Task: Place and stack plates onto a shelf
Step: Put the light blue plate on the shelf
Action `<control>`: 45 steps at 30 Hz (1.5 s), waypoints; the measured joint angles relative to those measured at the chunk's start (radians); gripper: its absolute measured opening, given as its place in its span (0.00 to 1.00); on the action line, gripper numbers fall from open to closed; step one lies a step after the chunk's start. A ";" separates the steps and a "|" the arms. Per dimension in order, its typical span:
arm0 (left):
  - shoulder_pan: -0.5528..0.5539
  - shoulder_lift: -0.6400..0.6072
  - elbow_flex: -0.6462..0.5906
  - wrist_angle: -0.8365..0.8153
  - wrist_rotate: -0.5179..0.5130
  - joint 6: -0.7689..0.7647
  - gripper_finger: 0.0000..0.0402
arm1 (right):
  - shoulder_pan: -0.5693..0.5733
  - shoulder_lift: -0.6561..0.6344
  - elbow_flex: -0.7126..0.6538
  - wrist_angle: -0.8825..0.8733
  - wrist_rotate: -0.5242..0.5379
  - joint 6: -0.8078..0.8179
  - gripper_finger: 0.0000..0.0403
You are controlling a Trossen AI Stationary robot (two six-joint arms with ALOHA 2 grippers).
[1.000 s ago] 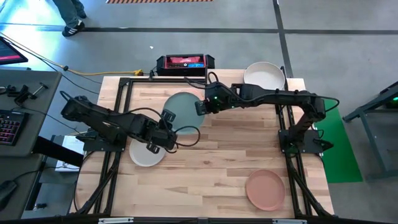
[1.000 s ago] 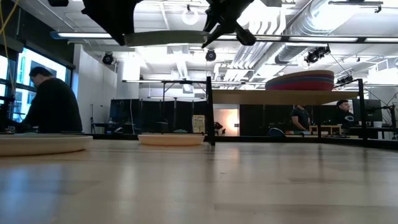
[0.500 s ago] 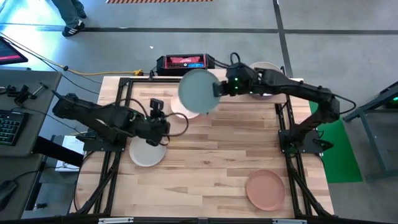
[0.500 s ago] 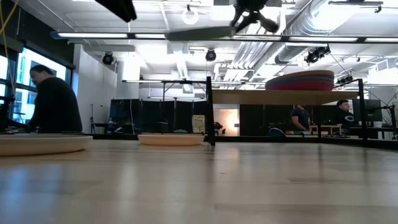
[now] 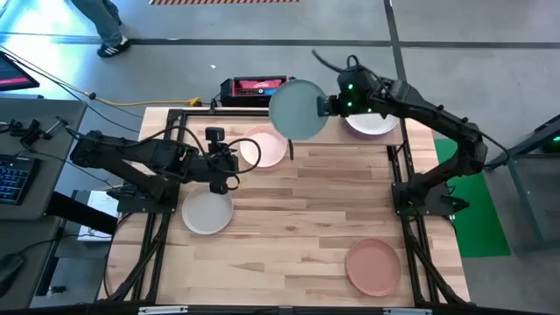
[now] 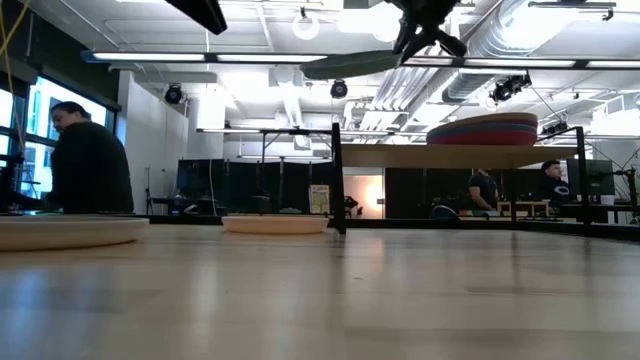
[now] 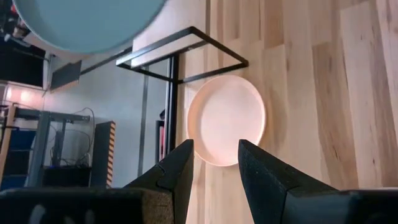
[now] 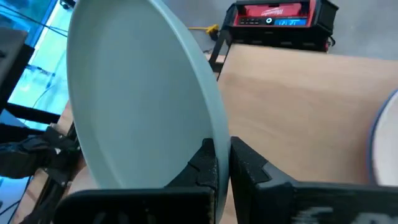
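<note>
My right gripper (image 5: 329, 106) is shut on a teal plate (image 5: 296, 109), held high over the table's far edge beside the shelf (image 6: 420, 157). The low view shows the teal plate (image 6: 350, 65) edge-on above the shelf board. A stack of plates (image 6: 482, 130) rests on the shelf. My left gripper (image 7: 215, 163) hangs open and holds nothing, above and just left of a pale pink plate (image 5: 262, 149) that lies flat on the table. A pale grey plate (image 5: 207, 213) and a salmon-brown plate (image 5: 374, 267) also lie flat on the table. My right gripper pinches the teal plate's rim (image 8: 214, 140) between its two fingers, one on each face. The fingers come from the table's right side, slanting down. The plate is lifted clear of everything and lies nearly level, sticking out to the left of the fingers.
A red and black box (image 5: 260, 87) sits behind the table's far edge. The shelf's black post (image 6: 337, 180) stands near the pink plate. People are in the room beyond the table. Bare wood lies across the table's middle and near side.
My right gripper has carried the teal plate up and toward the table's far right, from over the pink plate to beside the shelf, keeping it about level. My left gripper has moved toward the table's far edge and risen. The pink plate now shows uncovered.
</note>
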 joint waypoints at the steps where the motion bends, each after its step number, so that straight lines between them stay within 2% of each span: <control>1: 0.006 0.001 0.000 0.000 0.000 -0.007 0.29 | -0.019 -0.002 0.000 0.001 -0.015 -0.010 0.00; 7: 0.049 0.001 0.000 0.000 0.000 -0.077 0.29 | -0.145 -0.004 0.000 -0.030 -0.102 -0.086 0.00; 17: 0.121 0.001 0.000 0.002 0.000 -0.167 0.29 | -0.299 0.013 0.000 -0.169 -0.135 -0.229 0.00; 28: 0.184 0.001 0.000 0.003 0.001 -0.257 0.29 | -0.305 0.100 0.000 -0.145 -0.150 -0.326 0.00; 45: 0.229 0.001 0.000 0.003 0.002 -0.266 0.29 | -0.305 0.175 0.000 -0.143 -0.151 -0.346 0.00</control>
